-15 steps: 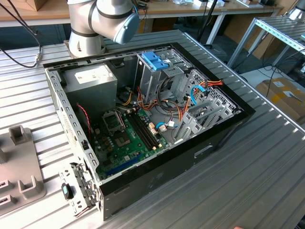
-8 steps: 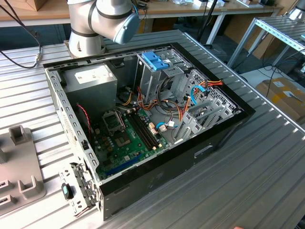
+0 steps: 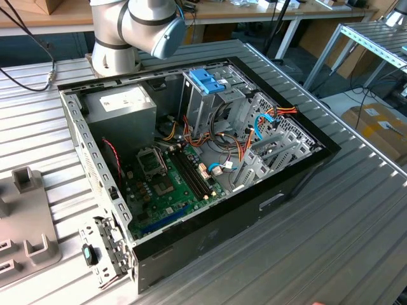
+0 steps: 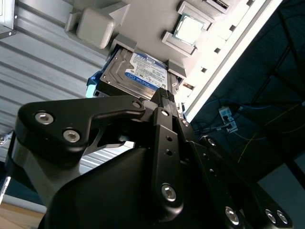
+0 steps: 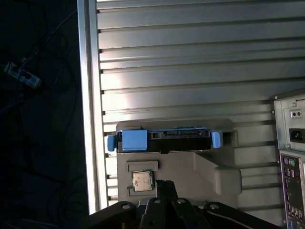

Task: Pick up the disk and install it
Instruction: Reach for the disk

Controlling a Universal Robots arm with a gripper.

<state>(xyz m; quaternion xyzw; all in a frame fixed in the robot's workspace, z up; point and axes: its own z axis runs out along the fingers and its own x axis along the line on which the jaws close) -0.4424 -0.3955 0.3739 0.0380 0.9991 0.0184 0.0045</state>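
The disk [image 4: 138, 74] is a silver hard drive with a white and blue label and a blue plastic frame [image 5: 164, 140]. It rests in a slot of a grey holder [image 5: 209, 167] on the ribbed metal table. My gripper [image 4: 164, 98] hovers over the holder, near the disk but apart from it, and its black body fills the near side of both wrist views. I see nothing in its grasp. In the exterior view the open computer case [image 3: 191, 159] lies on the table, with the arm's base [image 3: 114, 38] behind it.
A small square processor chip [image 5: 142, 180] sits in the holder beside the disk. The table edge [image 5: 90, 119] runs close by the holder, with dark floor and cables beyond. Inside the case are a cage with a blue handle [image 3: 206, 82] and a grey box [image 3: 124, 108].
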